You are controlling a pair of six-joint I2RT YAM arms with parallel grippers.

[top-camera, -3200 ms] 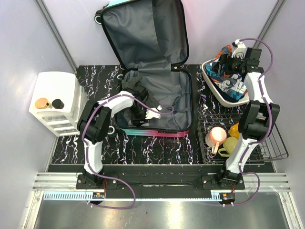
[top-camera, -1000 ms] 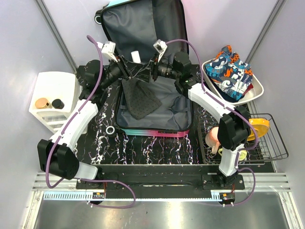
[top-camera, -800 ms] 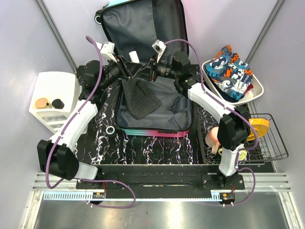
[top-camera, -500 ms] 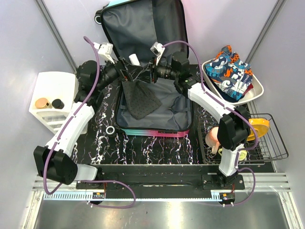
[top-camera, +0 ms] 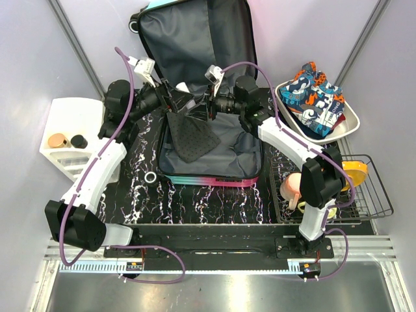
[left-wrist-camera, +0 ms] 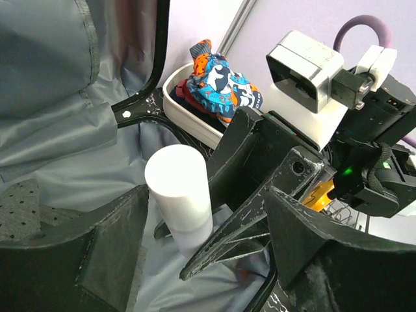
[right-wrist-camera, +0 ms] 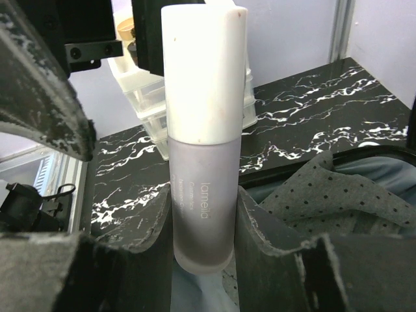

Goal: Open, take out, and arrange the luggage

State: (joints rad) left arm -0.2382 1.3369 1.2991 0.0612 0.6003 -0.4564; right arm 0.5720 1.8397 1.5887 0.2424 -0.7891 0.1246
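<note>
The luggage (top-camera: 224,153) lies open on the table, its lid propped up against the back wall and its grey lining showing. Above its hinge, my right gripper (top-camera: 203,104) (right-wrist-camera: 205,253) is shut on the lower body of a frosted bottle (top-camera: 184,89) (right-wrist-camera: 201,143) with a white cap. My left gripper (top-camera: 173,97) (left-wrist-camera: 201,224) faces it from the left, open, with its fingers (left-wrist-camera: 110,244) standing on either side of the bottle (left-wrist-camera: 179,188) and apart from it. A grey dotted cloth (top-camera: 192,136) lies in the luggage's base.
A white oval tub (top-camera: 344,123) with colourful clothes sits at the back right. A wire basket (top-camera: 380,195) with cups is at the right front. A white drawer unit (top-camera: 75,140) with two small jars stands at left. A wheel of the luggage shows at its left side.
My left gripper has risen from the luggage and opened off the bottle. My right gripper has shut on the bottle and holds it.
</note>
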